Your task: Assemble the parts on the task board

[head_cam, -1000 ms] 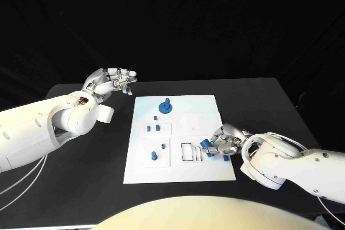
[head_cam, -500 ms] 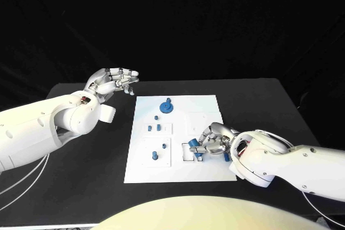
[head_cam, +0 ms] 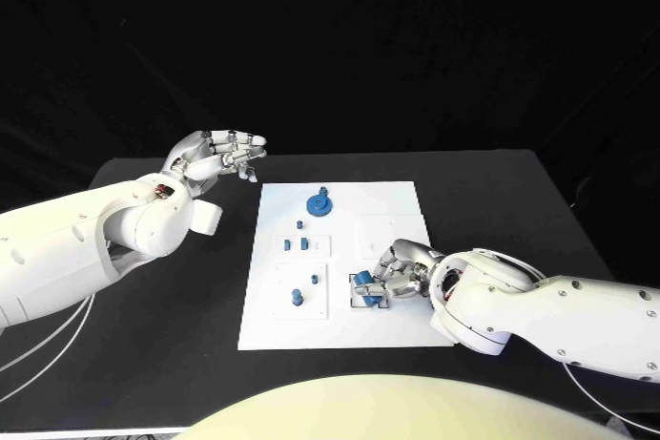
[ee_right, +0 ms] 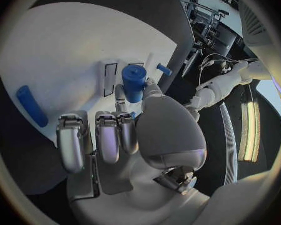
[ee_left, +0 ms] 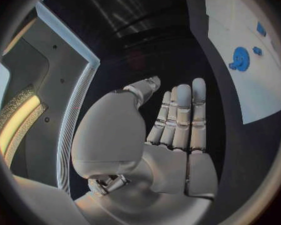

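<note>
The white task board [head_cam: 344, 321] lies mid-table. My right hand [head_cam: 396, 274] hovers low over its right middle and pinches a blue cylinder part [head_cam: 364, 280] between thumb and a finger, just above two narrow slots [head_cam: 361, 300]. The right wrist view shows the same cylinder [ee_right: 133, 82] at my right hand's [ee_right: 115, 135] fingertips, beside the slots [ee_right: 109, 78]. A blue gear [head_cam: 318, 206] sits at the board's far end, and small blue pegs [head_cam: 295, 243] stand in its left blocks. My left hand [head_cam: 220, 154] is raised beyond the board's far left corner, holding nothing, its fingers [ee_left: 178, 115] stretched out.
A long blue part [ee_right: 32, 105] lies at the board's edge near my right hand, and a small blue peg [ee_right: 164, 69] sits beyond the slots. From the left wrist, the board [ee_left: 253, 90] and gear [ee_left: 240, 59] lie off to one side. Black table [head_cam: 165, 316] surrounds the board.
My right hand has carried the blue cylinder leftward from the board's right edge to above the slots. The left hand has stayed put.
</note>
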Available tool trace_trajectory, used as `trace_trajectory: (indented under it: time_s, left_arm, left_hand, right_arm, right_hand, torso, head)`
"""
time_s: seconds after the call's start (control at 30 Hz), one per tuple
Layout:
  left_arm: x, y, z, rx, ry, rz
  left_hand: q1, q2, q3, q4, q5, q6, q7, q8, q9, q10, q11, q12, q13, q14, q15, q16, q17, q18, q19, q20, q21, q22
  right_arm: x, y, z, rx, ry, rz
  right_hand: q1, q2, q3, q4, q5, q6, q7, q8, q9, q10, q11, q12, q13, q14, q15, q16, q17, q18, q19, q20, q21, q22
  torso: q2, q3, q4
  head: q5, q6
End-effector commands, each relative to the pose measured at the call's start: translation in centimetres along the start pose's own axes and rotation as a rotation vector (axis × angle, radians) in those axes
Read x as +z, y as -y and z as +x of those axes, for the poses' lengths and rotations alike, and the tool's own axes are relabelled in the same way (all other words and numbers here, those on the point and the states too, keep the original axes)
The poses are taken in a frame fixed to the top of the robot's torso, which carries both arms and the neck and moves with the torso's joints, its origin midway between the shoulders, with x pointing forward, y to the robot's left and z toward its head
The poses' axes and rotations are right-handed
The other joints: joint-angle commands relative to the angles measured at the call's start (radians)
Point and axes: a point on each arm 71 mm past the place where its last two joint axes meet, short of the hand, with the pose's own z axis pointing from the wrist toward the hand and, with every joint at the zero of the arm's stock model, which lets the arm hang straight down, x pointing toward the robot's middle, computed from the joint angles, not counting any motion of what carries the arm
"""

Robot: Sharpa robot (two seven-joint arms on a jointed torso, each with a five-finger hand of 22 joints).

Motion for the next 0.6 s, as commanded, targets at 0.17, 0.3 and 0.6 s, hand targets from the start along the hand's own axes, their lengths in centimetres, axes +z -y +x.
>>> trace_trajectory:
  time_s: [0.17,0.3,0.6]
  left_arm:
    - [0.01,0.09,0.22,-0.008,-0.019,0.004]
    - [-0.01,0.09,0.19,-0.008,-0.018,0.004]
    - [-0.05,0.09,0.14,-0.007,-0.017,0.002]
  left_hand:
    - [-0.007,-0.002,-0.001,0.008,0.005,-0.008,0.019,0.006,-0.001,-0.005,-0.001,0.004,0.000,-0.004,0.004,0.004,-0.001,0.015,0.007,0.003,-0.005,-0.002]
    - [-0.007,-0.002,-0.001,0.008,0.005,-0.008,0.019,0.006,-0.001,-0.005,-0.001,0.004,0.000,-0.004,0.004,0.004,-0.001,0.015,0.007,0.003,-0.005,-0.002]
    - [-0.009,-0.002,-0.002,0.009,0.005,-0.008,0.019,0.006,-0.001,-0.006,-0.001,0.004,0.000,-0.005,0.005,0.005,-0.001,0.015,0.007,0.003,-0.006,-0.002]
  right_arm:
    - [0.39,-0.19,0.16,-0.052,0.005,0.006]
    - [0.55,-0.16,0.15,-0.060,0.015,0.012]
    - [0.84,0.03,-0.09,-0.094,0.046,0.025]
  right_hand:
    - [-0.015,-0.015,-0.010,0.001,-0.019,0.041,-0.034,0.007,0.011,0.098,-0.007,0.002,0.258,0.104,-0.008,0.003,0.263,-0.014,0.105,-0.008,0.004,0.263]
    - [-0.039,-0.022,-0.010,0.002,-0.043,0.042,-0.034,0.011,0.013,0.097,-0.008,-0.001,0.256,0.104,-0.009,0.003,0.263,-0.014,0.105,-0.008,0.004,0.263]
    - [-0.219,-0.110,0.019,0.006,-0.153,0.040,-0.036,0.032,0.025,0.095,-0.010,-0.004,0.254,0.104,-0.010,0.003,0.263,-0.014,0.105,-0.010,0.004,0.263]
  torso:
    - [0.001,0.0007,0.0014]
    - [0.000,0.0003,0.0011]
    - [0.000,0.0000,0.0017]
  head:
    - [0.001,0.000]
    - [0.001,0.000]
    - [-0.001,0.000]
